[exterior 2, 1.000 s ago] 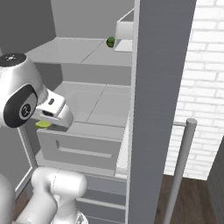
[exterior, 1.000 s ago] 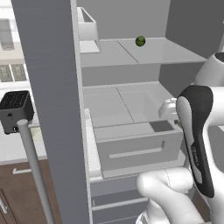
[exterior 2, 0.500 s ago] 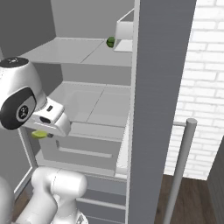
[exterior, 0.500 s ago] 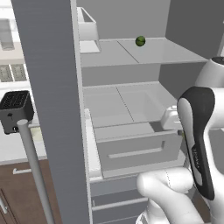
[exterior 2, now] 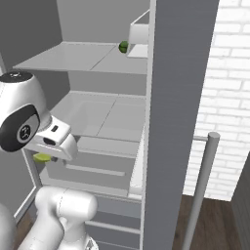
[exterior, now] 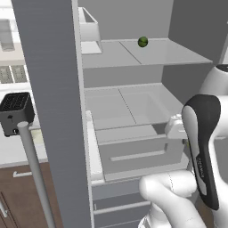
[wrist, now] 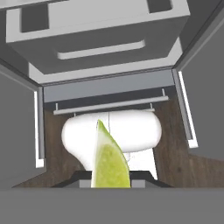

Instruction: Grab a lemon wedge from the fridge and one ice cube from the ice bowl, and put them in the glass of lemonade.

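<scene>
We are facing the fridge [exterior: 129, 107], both doors standing open and a drawer [exterior: 133, 149] sticking out below the middle shelf. Our gripper [exterior 2: 43, 157] is hanging in front of that drawer, off the left side in the right base view, its jaws pinching the wedge [wrist: 109, 159]. A small green fruit [exterior: 143, 42] is sitting on the upper shelf, well apart from us.

The fridge [exterior: 133, 102] stands open with a small round fruit [exterior: 143, 42] on its upper shelf, a pulled-out drawer [exterior: 138, 149] below, and the lemon wedge [exterior 2: 42, 157] before that drawer, between the gripper [wrist: 109, 177] fingers.
</scene>
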### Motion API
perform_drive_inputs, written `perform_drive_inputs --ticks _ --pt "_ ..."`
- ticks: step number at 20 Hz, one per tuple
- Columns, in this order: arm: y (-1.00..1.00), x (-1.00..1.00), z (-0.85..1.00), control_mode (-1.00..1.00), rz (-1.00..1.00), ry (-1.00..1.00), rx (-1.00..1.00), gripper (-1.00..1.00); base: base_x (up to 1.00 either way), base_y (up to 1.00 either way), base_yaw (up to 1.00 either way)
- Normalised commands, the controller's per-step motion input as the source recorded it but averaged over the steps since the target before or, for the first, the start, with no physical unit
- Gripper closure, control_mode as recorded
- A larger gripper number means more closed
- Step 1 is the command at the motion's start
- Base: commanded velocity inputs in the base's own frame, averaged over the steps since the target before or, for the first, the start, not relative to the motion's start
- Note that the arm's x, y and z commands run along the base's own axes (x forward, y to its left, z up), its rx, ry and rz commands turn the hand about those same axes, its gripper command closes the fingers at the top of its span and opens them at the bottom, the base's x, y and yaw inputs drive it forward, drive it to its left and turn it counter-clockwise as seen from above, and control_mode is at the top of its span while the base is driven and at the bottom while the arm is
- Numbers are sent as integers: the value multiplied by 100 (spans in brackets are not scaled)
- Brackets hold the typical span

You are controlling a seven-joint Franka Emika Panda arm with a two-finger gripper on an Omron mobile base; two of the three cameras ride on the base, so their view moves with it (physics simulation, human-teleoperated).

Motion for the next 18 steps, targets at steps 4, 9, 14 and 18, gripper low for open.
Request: perform_drive_inputs --ticks 4,9,14,18 --pt "0 0 0 100 0 0 0 100 -51 0 0" --pt "0 0 0 100 0 0 0 100 -100 0 0" --pt "0 0 0 100 0 0 0 100 -100 2 16" --pt "0 0 0 100 0 0 0 100 -35 29 74"
